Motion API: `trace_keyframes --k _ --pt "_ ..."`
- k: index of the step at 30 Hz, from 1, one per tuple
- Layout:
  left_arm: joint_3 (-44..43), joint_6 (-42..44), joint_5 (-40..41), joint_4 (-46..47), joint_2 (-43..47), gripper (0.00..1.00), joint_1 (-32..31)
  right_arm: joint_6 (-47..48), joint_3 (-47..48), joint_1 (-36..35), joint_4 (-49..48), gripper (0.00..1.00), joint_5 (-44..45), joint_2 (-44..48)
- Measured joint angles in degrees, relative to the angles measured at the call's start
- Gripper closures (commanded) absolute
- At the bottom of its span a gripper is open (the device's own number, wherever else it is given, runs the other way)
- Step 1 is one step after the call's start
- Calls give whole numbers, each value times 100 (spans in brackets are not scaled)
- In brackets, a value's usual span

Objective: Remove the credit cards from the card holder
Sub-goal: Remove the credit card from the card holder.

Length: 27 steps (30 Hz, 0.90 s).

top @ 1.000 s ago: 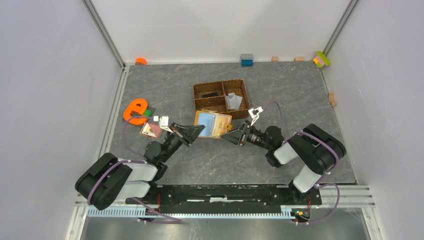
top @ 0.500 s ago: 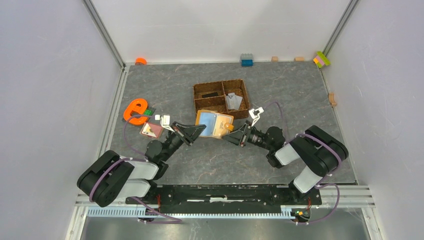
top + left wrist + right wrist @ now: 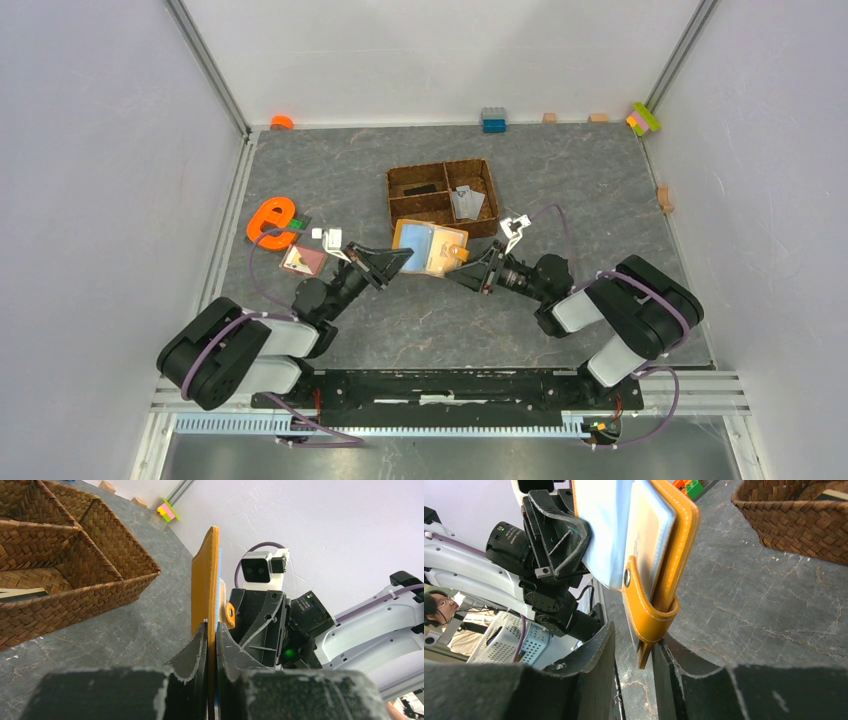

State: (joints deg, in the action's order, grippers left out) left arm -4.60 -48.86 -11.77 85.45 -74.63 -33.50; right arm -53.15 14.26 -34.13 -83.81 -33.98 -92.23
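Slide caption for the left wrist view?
Left jaws pinch the orange-tan folding wallet edge-on, brown woven tray alongside.

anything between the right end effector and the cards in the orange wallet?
Yes: the snap tab of the orange folding card holder hangs between the right end effector's open fingers, just below the pale beige card in its slot. Nothing else visible.

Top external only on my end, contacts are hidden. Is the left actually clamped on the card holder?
Observer: Yes. The left wrist view shows the left gripper shut on the card holder, pinching its orange cover edge-on.
Operator: And the right?
Observer: In the right wrist view the right gripper straddles the snap tab with a gap on one side, so it looks unclamped.
Operator: Tab fastened?
Observer: No. It hangs loose and its snap stud is bare.
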Motion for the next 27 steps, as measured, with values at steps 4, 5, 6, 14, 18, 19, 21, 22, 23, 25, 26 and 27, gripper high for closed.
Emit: trace_keyframes --k 4,5,6,14,18,19,21,22,23,25,26,27 --pt "-107 -44 -74 2 -151 98 0 162 57 0 7 63 -4 184" --pt "-125 -59 -81 4 -181 98 0 221 85 0 7 63 -4 269" --pt "-136 -76 -81 13 -223 98 0 289 120 0 4 63 -4 372" --pt "-146 -173 -92 39 -313 98 0 546 162 -26 2 69 7 601" --pt "-144 -173 -79 39 -275 98 0 538 234 -26 2 79 9 476" --pt "-140 -173 -68 39 -245 98 0 531 249 -26 0 82 13 428" --pt "-107 -173 -37 42 -177 96 0 503 256 -13 2 89 20 374" --pt "-81 -173 -20 44 -144 94 0 501 256 -9 2 91 24 363" --pt "-59 -173 7 50 -127 91 0 494 256 -4 2 92 39 354" --pt "2 -173 149 55 -98 89 0 459 256 26 2 97 57 348" --pt "31 -173 260 39 -92 89 -2 435 256 48 2 99 57 339" --pt "52 -173 341 7 -79 89 -2 376 256 68 2 100 55 315"
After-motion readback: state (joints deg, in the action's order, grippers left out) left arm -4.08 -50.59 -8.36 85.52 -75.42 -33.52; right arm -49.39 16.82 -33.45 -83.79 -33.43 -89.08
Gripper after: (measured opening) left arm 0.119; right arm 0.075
